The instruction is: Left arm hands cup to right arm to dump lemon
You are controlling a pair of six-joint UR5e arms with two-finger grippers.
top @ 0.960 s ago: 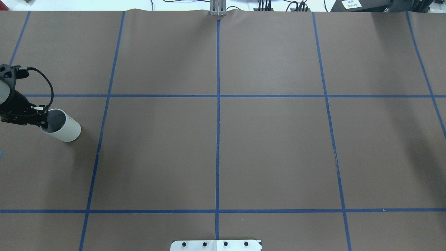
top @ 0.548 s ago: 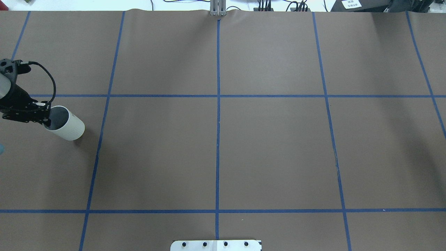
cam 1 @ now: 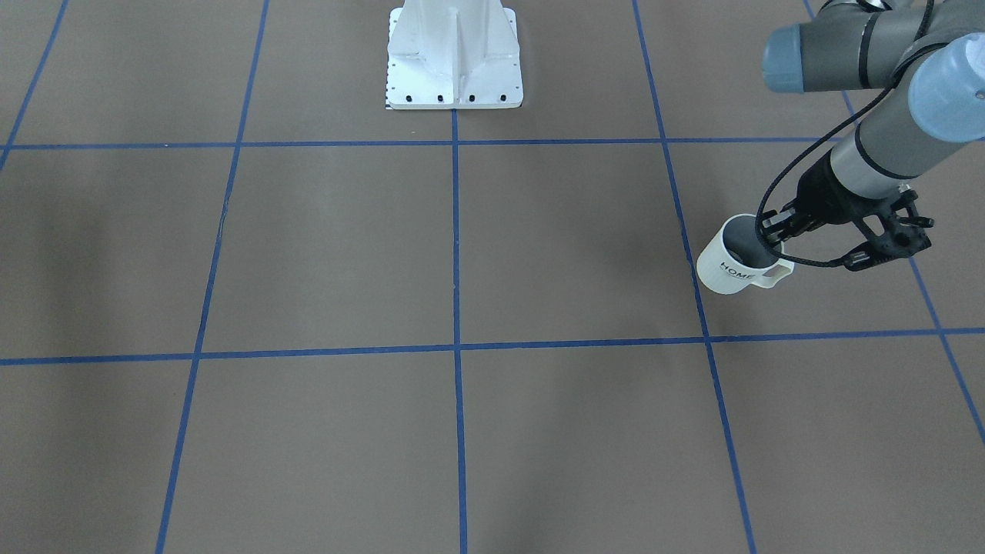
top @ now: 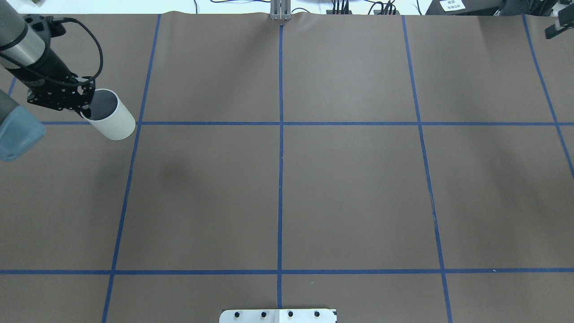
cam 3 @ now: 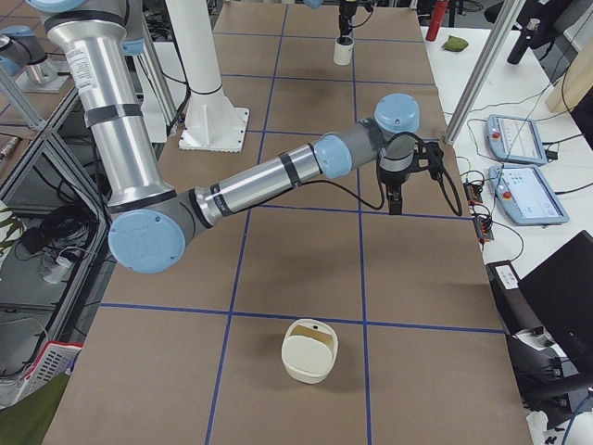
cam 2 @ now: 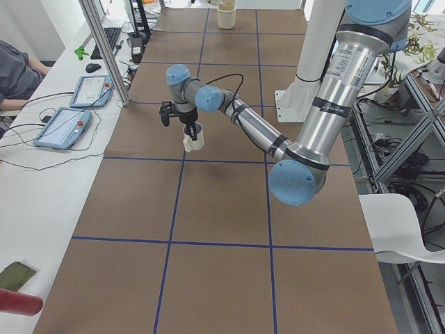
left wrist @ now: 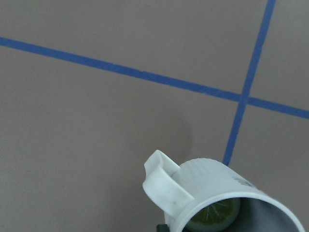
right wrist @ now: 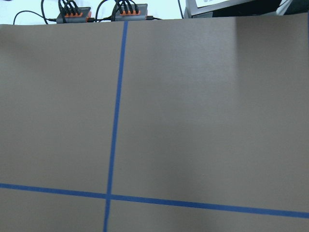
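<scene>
Position ahead of handover: small off-white loop-handled cup, yellow-green lemon inside, hung tilted above the brown tabletop at the robot's left, rim clamped in the black left claw; the right claw, well apart, was wide open and empty.

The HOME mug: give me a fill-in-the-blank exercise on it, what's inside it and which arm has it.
The cup is clamped at its rim by the robot's ____ gripper.
The black letters on the cup's side spell ____.
In the left wrist view, the yellow-green thing inside the cup is a ____.
Missing words: left; HOME; lemon.
</scene>
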